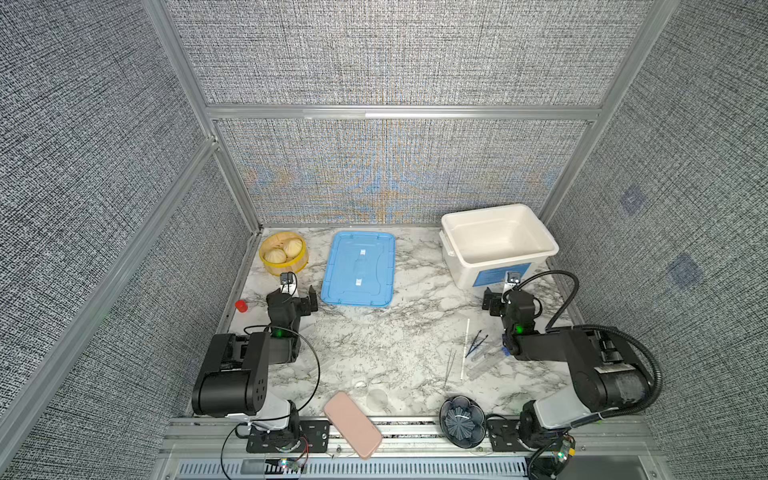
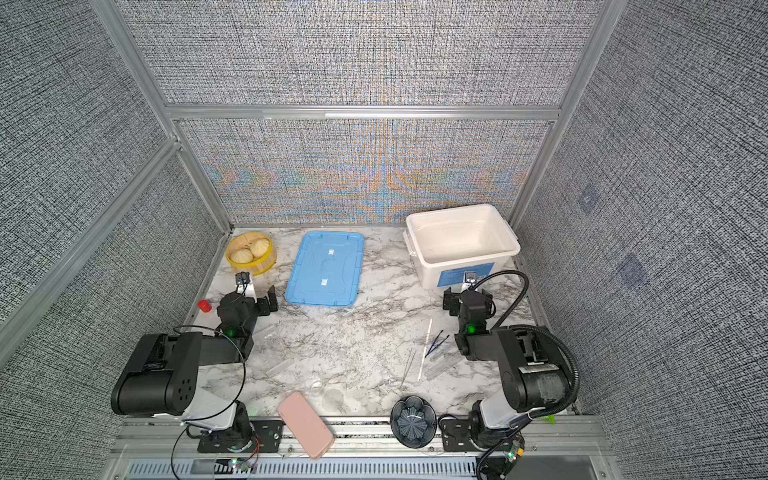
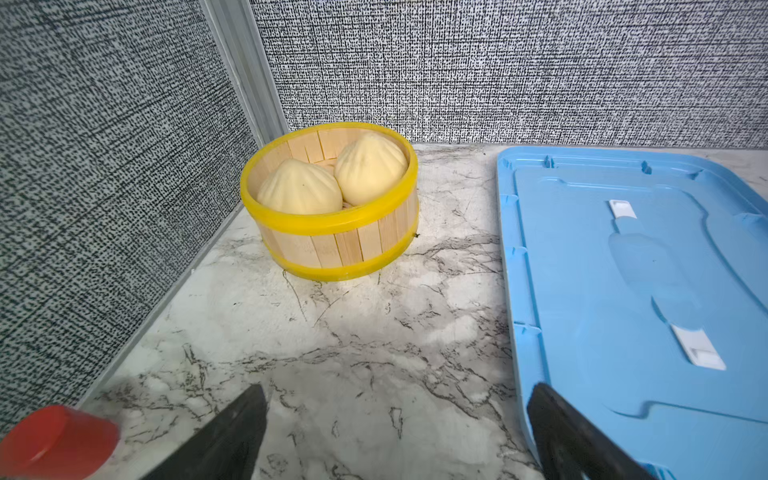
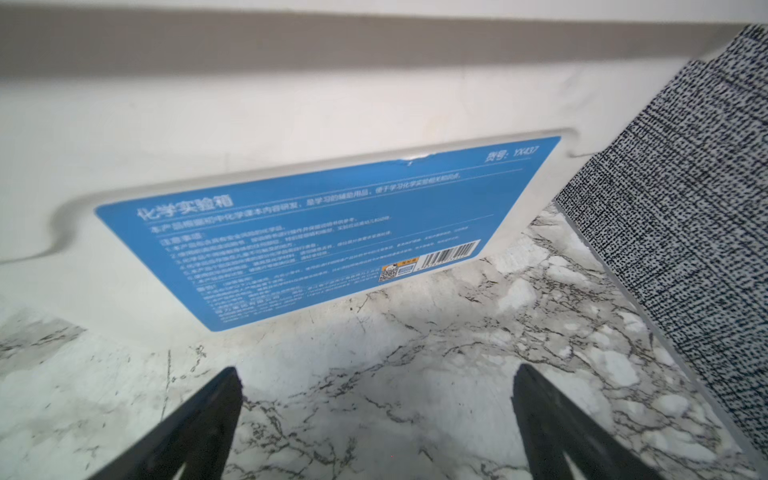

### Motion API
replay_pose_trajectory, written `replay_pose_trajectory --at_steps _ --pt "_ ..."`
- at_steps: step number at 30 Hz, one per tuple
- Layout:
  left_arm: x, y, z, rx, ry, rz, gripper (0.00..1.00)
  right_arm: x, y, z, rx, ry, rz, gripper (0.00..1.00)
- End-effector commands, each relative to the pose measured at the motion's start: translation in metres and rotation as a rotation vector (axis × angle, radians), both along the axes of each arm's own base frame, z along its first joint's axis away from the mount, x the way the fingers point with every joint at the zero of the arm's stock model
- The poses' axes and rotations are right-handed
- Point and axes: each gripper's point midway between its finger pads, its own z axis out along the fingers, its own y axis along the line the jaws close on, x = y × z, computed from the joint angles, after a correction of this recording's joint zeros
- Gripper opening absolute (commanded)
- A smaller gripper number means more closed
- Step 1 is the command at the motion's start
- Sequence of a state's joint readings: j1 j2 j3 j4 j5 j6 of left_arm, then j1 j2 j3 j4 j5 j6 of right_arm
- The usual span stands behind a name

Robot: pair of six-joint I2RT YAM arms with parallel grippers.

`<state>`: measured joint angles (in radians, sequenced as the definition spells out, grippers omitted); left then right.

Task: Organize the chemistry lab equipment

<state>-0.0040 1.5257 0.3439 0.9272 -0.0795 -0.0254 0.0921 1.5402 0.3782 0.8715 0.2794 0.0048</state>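
Observation:
The lab equipment lies on the marble at the right in both top views. A long white stick (image 1: 464, 349) (image 2: 424, 349) sits between thin silver tweezers (image 1: 449, 365) (image 2: 409, 365) and dark blue tweezers (image 1: 476, 344) (image 2: 436, 343). Clear tubes (image 1: 484, 362) (image 2: 442, 362) lie against the right arm, one blue cap (image 1: 505, 352) showing. My right gripper (image 1: 500, 297) (image 4: 376, 424) is open over bare marble in front of the white box (image 1: 498, 245) (image 4: 291, 124), beyond the tools. My left gripper (image 1: 293, 296) (image 3: 397, 432) is open and empty beside the blue lid (image 1: 358, 269) (image 3: 623, 270).
A yellow steamer basket (image 1: 284, 252) (image 3: 330, 199) with two buns stands at the back left. A small red cup (image 1: 241, 306) (image 3: 58, 440) sits left of the left gripper. A pink case (image 1: 352, 424) and a dark flower-shaped bowl (image 1: 462, 420) rest at the front edge.

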Motion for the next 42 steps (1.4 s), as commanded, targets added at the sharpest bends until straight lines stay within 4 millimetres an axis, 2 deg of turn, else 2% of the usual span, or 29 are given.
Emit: replay_pose_trajectory --at_steps 1,4,7,15,22,26,33,37,42 --pt "0.002 0.001 0.007 0.003 -0.03 0.007 0.99 0.001 -0.001 0.005 0.0 -0.024 -0.007 0.99" --pt "0.002 0.001 0.007 0.003 -0.03 0.006 0.99 0.001 0.001 0.005 -0.004 -0.024 0.004 0.99" --pt "0.002 0.001 0.007 0.003 -0.032 0.007 0.99 -0.001 0.014 0.008 -0.042 -0.033 0.051 0.99" --pt "0.002 0.001 0.007 0.003 -0.03 0.007 0.99 0.002 0.013 0.006 -0.028 -0.027 0.051 0.99" --pt "0.002 0.001 0.007 0.002 -0.03 0.007 0.99 0.002 0.009 0.003 -0.003 -0.017 0.046 0.99" --pt "0.002 0.002 0.007 0.001 -0.03 0.007 0.99 -0.003 -0.008 0.007 0.015 -0.038 -0.048 0.99" --pt "0.001 0.003 0.008 0.009 -0.04 0.014 0.99 -0.01 -0.01 0.01 0.027 -0.077 -0.044 0.99" --pt "-0.008 0.011 0.023 0.007 -0.084 0.064 0.99 -0.016 -0.008 0.013 0.027 -0.113 -0.027 0.99" --pt "-0.021 0.012 0.059 0.015 -0.125 0.066 0.99 -0.021 -0.006 0.014 0.028 -0.133 -0.015 0.99"
